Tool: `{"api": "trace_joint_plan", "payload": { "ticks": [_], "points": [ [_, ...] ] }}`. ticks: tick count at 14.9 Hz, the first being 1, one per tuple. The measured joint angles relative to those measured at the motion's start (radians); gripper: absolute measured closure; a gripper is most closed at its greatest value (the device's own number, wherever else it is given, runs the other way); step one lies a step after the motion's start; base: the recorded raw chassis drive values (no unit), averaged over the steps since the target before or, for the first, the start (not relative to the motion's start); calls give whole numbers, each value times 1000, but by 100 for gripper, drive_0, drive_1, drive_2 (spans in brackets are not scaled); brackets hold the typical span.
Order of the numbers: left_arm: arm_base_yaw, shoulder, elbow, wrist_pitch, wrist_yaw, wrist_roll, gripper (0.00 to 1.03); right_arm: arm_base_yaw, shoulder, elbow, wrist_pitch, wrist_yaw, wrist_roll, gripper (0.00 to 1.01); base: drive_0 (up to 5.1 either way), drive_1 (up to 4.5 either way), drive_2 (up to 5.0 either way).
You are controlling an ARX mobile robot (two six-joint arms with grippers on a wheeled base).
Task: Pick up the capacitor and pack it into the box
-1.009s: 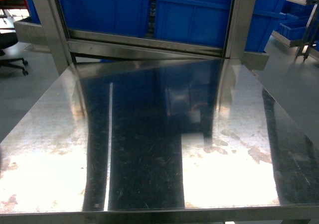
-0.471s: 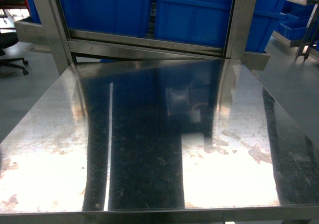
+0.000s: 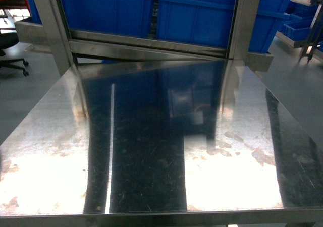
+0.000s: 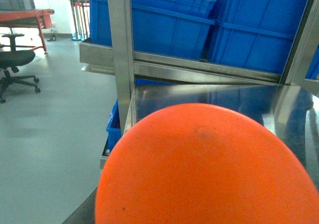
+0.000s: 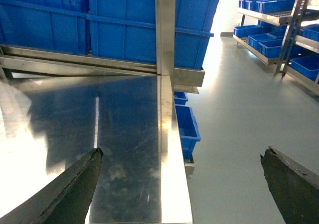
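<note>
Head view: no box or capacitor visible. Steel table (image 3: 151,151) w/ glare patches near front edge; blue bins (image 3: 151,10) behind a metal frame (image 3: 242,20) at far edge. Right gripper (image 5: 182,184) wide open, holding nothing, fingers (image 5: 70,189) straddling table's right edge. Left wrist cam mostly blocked by an orange dome (image 4: 204,169); left gripper most likely holding it. Office chair (image 4: 15,67) on floor, far left.

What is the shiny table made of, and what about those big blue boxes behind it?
The table looks like stainless steel, brushed and glossy: it mirrors the blue bins and ceiling lights and shows fine scratches and dull stains. The blue bins look like moulded plastic: even colour, thick rims and ribs, a soft sheen.
</note>
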Motion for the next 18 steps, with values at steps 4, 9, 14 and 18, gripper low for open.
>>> {"api": "trace_joint_plan", "payload": {
  "ticks": [4,9,14,18],
  "points": [
    [0,-183,1,-203,0,0,60,0,0,0,-1,0,0,3,0,0,0],
    [0,-184,1,-199,1,2,60,0,0,0,0,0,0,3,0,0,0],
    [0,-184,1,-200,0,2,60,0,0,0,0,0,0,3,0,0,0],
    [0,-184,1,-200,0,2,60,0,0,0,0,0,0,3,0,0,0]
  ]
}}
